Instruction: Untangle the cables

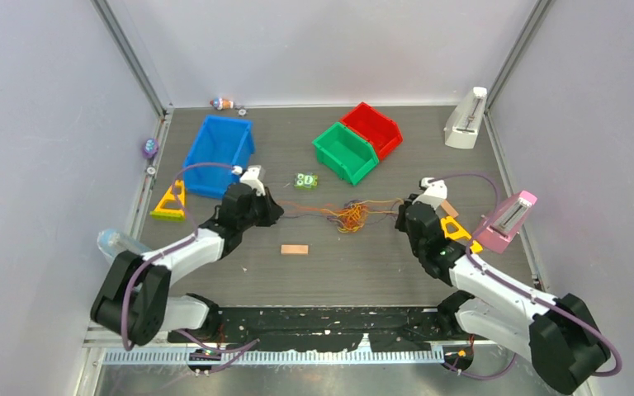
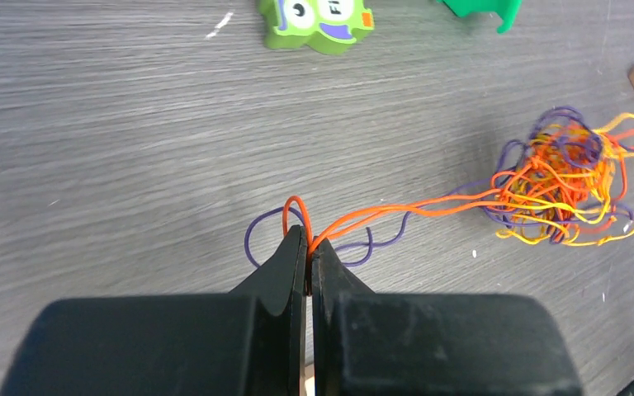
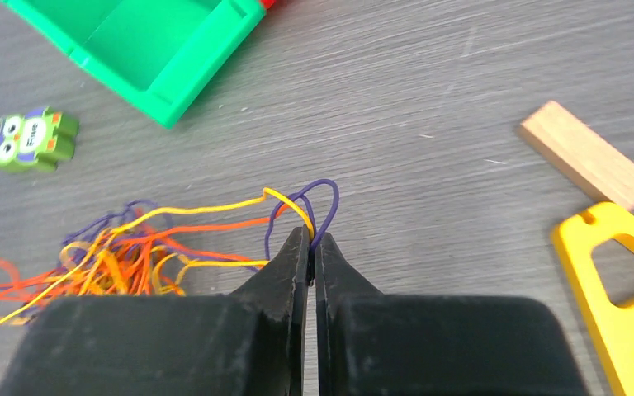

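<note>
Our left fingers (image 2: 300,247) clench orange and purple strands; our right fingers (image 3: 300,247) clench yellow and purple ones. Between them the cables (image 1: 351,216) knot in the middle of the counter (image 1: 380,276). An owl block (image 2: 318,21), lettered "FI", lies toward the far edge, a wooden block (image 1: 294,249) toward the near edge.

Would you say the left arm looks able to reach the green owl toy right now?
Probably not yet: the owl toy lies close with nothing between, but the left pincer is shut on the cables.
</note>
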`<state>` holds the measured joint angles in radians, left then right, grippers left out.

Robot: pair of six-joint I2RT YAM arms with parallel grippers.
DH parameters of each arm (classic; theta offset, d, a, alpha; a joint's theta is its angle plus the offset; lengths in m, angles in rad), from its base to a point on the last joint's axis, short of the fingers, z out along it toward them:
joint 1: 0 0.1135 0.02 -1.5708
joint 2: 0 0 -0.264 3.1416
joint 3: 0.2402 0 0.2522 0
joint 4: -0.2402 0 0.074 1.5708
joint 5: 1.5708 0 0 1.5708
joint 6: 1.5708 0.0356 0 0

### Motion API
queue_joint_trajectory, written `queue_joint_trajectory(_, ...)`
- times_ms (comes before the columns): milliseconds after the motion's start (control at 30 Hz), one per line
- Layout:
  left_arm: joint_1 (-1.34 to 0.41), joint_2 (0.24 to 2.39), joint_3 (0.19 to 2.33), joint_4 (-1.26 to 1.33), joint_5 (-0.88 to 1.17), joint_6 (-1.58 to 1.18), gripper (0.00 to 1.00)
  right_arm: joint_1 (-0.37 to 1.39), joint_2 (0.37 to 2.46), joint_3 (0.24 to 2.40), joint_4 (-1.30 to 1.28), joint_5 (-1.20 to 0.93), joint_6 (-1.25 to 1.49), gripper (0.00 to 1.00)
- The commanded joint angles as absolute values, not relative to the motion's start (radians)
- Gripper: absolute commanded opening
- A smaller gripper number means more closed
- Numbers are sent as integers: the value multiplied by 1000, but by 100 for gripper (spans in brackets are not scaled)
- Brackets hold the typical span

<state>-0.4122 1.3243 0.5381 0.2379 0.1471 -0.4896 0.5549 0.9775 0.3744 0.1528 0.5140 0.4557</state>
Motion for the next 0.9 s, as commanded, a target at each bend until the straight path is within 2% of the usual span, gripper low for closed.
queue_joint_trajectory(0,-400,1187,469,339,-80,-530,0,546,892,340,146,747,542,5)
queue_joint_trajectory(67,-399,1129,435,336,-174,-545,0,545,874,329,144,762,553,5)
queue_joint_trajectory(167,-399,1064,401,350,-198,-538,0,544,874,329,139,753,551,5)
queue_joint_trajectory(400,-399,1097,438,367,-34,-476,0,543,888,335,163,659,487,6)
queue_joint_trajectory(467,-400,1133,460,371,51,-464,0,542,896,329,214,546,422,14)
queue_joint_trajectory(500,-400,1147,472,375,82,-462,0,542,897,328,242,465,388,32)
queue_joint_trajectory(533,-402,1160,478,377,103,-459,0,542,903,325,256,431,371,44)
queue_joint_trajectory(567,-402,1173,485,377,119,-459,0,544,905,321,289,361,345,69)
queue_joint_trajectory(633,-404,1191,497,372,131,-461,0,544,913,309,338,274,320,87)
queue_joint_trajectory(700,-403,1198,503,364,127,-461,0,545,929,308,367,196,299,91)
queue_joint_trajectory(867,-403,1216,513,360,151,-461,0,553,1026,333,427,83,284,94)
